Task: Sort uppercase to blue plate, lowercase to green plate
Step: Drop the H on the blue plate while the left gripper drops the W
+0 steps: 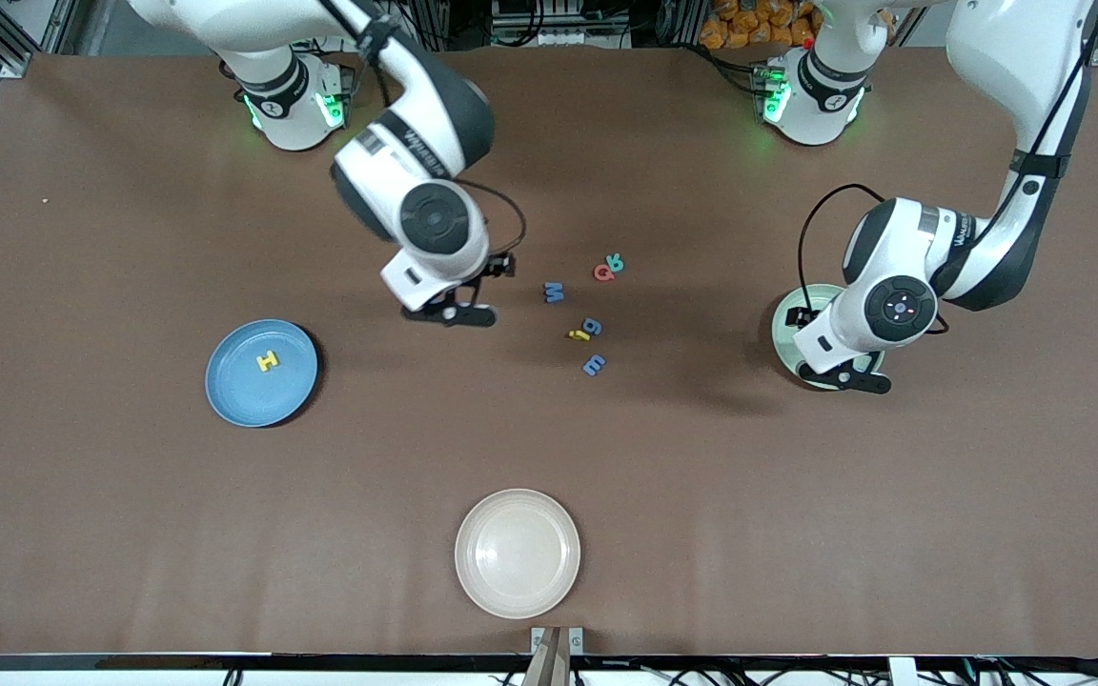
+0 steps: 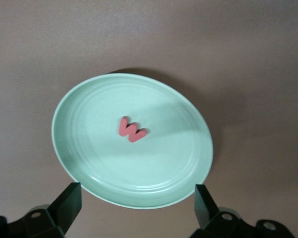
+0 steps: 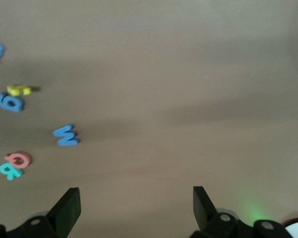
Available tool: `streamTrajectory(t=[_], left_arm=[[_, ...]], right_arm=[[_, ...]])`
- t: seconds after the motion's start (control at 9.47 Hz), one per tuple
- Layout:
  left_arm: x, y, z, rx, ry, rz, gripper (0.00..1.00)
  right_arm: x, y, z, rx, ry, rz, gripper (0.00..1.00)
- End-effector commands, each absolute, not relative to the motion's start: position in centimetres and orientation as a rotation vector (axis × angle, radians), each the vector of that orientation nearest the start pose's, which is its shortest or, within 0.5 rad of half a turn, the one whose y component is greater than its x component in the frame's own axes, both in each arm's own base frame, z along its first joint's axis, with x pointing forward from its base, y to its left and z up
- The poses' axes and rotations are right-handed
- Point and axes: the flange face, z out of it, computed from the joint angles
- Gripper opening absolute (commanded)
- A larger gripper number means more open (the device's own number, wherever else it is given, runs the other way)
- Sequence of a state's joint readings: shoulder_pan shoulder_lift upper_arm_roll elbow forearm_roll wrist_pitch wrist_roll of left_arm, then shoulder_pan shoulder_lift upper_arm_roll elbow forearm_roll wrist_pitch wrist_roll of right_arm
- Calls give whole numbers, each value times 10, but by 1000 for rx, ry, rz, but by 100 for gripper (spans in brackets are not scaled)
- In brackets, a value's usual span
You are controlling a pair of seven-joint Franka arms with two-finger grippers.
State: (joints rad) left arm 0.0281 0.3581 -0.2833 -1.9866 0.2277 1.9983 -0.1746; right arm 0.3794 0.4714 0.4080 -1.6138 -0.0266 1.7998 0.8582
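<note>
Left wrist view, red w (image 2: pixel 132 130) on green plate (image 2: pixel 89 163) (left gripper (image 2: pixel 137 203) open above)

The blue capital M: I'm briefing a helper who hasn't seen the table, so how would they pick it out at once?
Start at the loose cluster of foam letters mid-table, between the blue plate and the green plate. The blue capital M lies at the cluster's edge toward the right arm's end. The other blue letters, the g and the small m, lie nearer the front camera, and the m is smaller.
</note>
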Motion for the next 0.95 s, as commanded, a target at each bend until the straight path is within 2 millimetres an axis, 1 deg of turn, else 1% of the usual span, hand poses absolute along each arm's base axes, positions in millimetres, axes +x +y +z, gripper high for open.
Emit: streamTrajectory(t=[0.0, 0.11, 0.21, 0.32, 0.53, 0.63, 0.74, 0.84], left_arm=[[559, -134, 280, -2990, 202, 434, 100], [562, -133, 281, -3018, 175, 424, 100], [567, -135, 282, -3069, 137, 385, 100], [571, -140, 279, -3113, 113, 346, 100], [579, -150, 278, -3166, 100, 249, 100], [590, -155, 279, -3192, 71, 201, 100], [600, -172, 277, -3204, 41, 186, 100], [609, -185, 276, -3210, -21, 172, 100]], right_arm=[[433, 484, 342, -3203, 70, 267, 100], [420, 496, 332, -3238, -27, 185, 100], [410, 509, 321, -3198, -64, 131, 100], [402, 522, 307, -3153, -110, 62, 100], [404, 527, 278, -3155, -216, -33, 100], [404, 528, 254, -3157, -257, -38, 100], [405, 528, 242, -3155, -282, -48, 98], [406, 529, 230, -3153, -291, -41, 94]])
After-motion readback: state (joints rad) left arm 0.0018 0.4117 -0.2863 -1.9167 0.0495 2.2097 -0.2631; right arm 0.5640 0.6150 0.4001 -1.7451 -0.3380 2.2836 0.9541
